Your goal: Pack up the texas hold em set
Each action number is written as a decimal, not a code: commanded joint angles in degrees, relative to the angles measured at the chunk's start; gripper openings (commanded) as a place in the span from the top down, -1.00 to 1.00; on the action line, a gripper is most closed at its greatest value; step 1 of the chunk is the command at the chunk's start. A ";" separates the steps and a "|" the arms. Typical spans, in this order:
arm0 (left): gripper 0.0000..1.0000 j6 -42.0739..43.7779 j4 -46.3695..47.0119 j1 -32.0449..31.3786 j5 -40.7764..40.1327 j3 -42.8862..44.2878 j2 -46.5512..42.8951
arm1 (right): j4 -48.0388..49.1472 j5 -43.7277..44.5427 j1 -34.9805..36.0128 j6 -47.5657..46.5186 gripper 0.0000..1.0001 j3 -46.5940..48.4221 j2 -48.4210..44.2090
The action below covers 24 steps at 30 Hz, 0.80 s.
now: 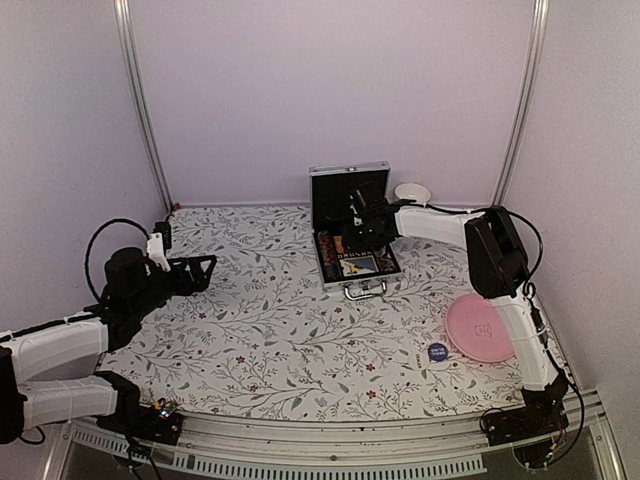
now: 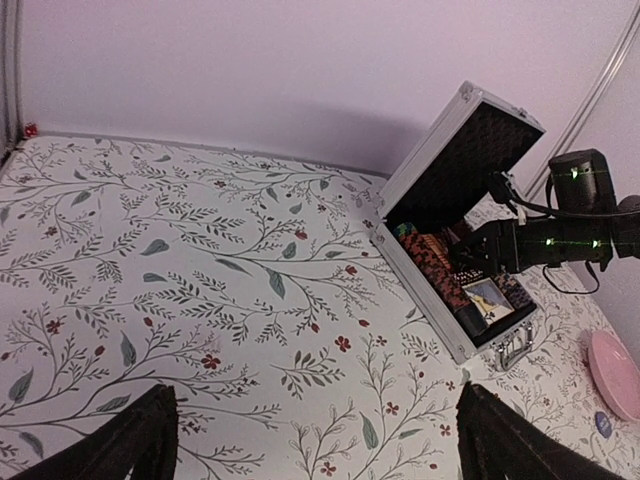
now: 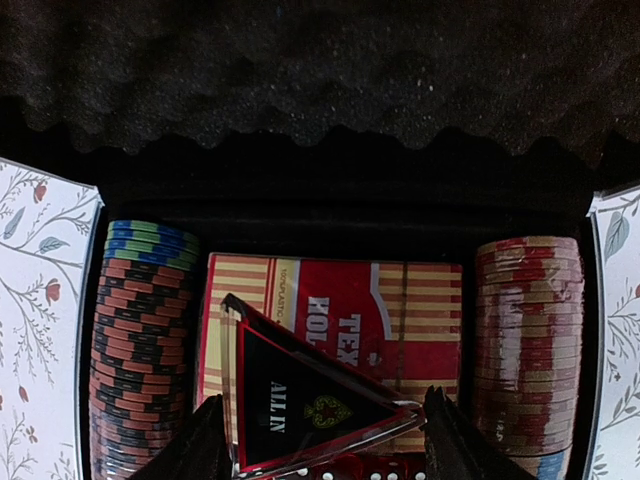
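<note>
Bridging the right end effector (image 3: pixel 325 405): black triangle (image 3: pixel 290 390), above card deck (image 3: pixel 400 310).

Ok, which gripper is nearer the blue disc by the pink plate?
Right. The right gripper is over the open case, holding the black triangle, beyond the blue disc. The left gripper hangs open far across the table to the disc's left.

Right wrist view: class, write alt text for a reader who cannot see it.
The right gripper holds a black "ALL IN" triangle over the open case. Beneath lies a red card box, with chip stacks on both sides.
</note>
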 commanded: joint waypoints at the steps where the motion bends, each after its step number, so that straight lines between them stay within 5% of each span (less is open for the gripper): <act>1: -0.94 -0.31 1.26 0.52 0.73 0.19 0.42 | 0.79 -0.19 -0.39 1.09 -0.11 1.61 1.95; 14: -0.94 -0.44 1.34 0.54 1.21 0.50 0.74 | 0.78 0.55 -0.38 -0.19 -0.42 2.86 1.87; 24: -0.94 0.61 1.26 0.48 1.01 0.56 0.56 | 0.54 -3.05 -0.39 -2.01 -0.47 3.11 -1.34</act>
